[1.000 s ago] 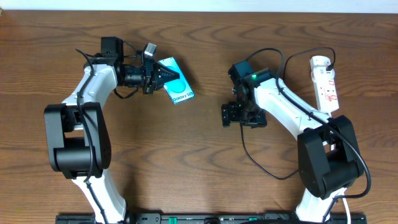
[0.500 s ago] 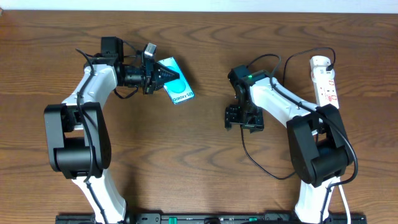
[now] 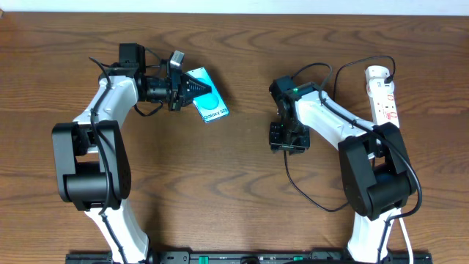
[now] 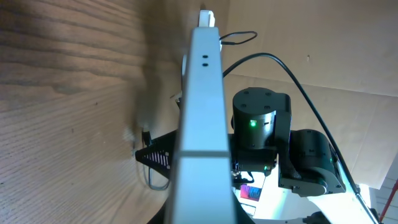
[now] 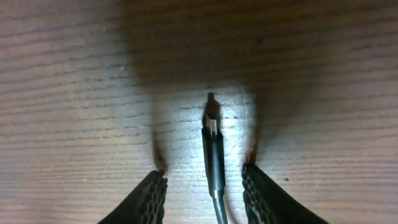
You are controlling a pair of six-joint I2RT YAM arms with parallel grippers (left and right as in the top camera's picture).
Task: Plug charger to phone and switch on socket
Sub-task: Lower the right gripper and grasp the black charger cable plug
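My left gripper (image 3: 192, 89) is shut on the near edge of the phone (image 3: 208, 103), which shows its teal-blue screen at the upper left of the table. In the left wrist view the phone (image 4: 202, 124) runs edge-on up the middle and hides the fingers. My right gripper (image 3: 287, 141) hangs low over the table centre. Its fingers straddle the charger's black plug tip (image 5: 213, 146), which lies flat on the wood with a gap on each side. The thin charger cable (image 3: 294, 180) trails toward the front. The white socket (image 3: 385, 99) lies at the far right.
The right arm's base (image 3: 381, 183) stands at the front right of the table. Black cables (image 3: 322, 67) loop above the right arm. The socket's white cord is not clearly visible. Bare wood lies between the phone and the right gripper (image 5: 205, 175).
The right gripper's jaws have narrowed around the plug tip, and the wrist has settled slightly lower over it. The left arm and the phone have not moved.
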